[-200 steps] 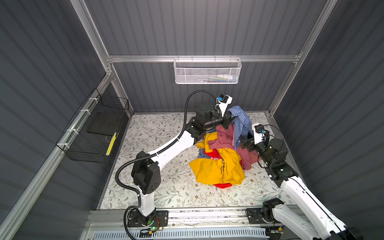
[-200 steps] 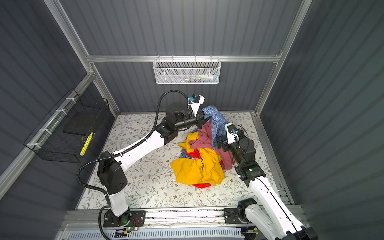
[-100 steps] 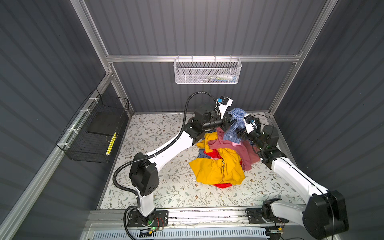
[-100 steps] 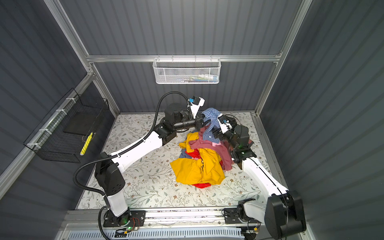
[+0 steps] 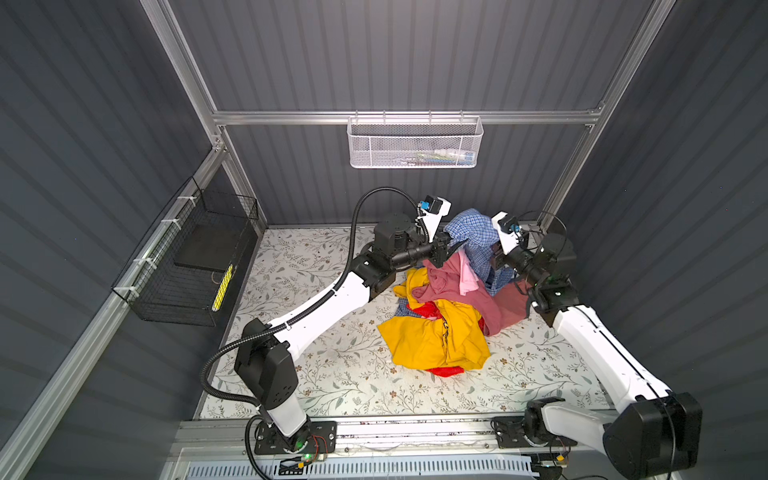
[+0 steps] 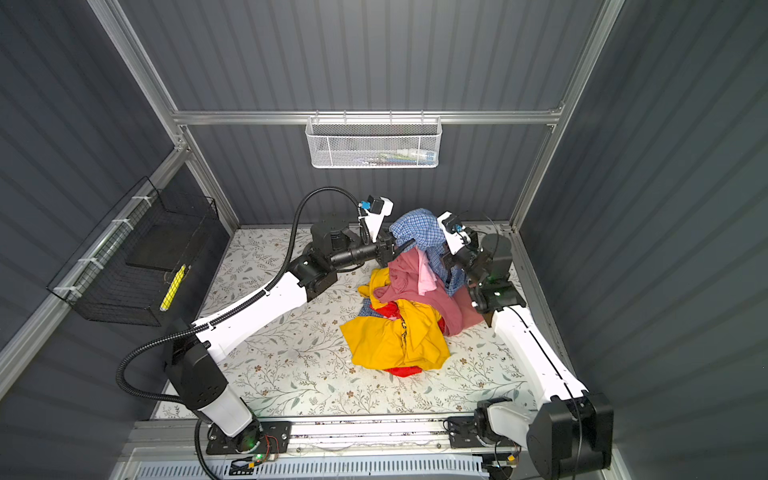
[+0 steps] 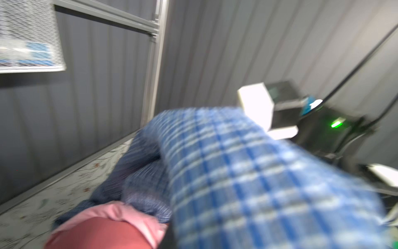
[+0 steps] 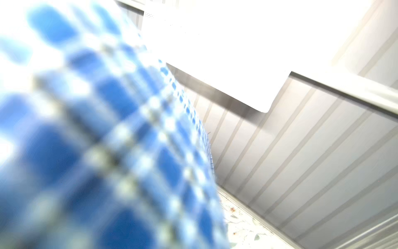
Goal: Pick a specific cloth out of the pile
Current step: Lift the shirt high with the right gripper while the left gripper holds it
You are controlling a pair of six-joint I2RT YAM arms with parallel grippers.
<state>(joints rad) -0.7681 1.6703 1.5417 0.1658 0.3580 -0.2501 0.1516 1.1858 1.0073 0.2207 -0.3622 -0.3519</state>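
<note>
Hauling the thin blue-and-white checked shirt (image 5: 471, 230) clear could drag along the dusty-rose garment (image 5: 446, 282) pressed against it; the right gripper (image 5: 496, 262) is clamped tight on the shirt, and I cannot tell how open the left gripper (image 5: 451, 246) is.

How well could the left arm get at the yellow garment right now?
Probably yes. The yellow garment lies on top at the near side of the pile, mostly uncovered. The left gripper is at the checked shirt just behind, so it would need to pull back and come down a long way.
</note>
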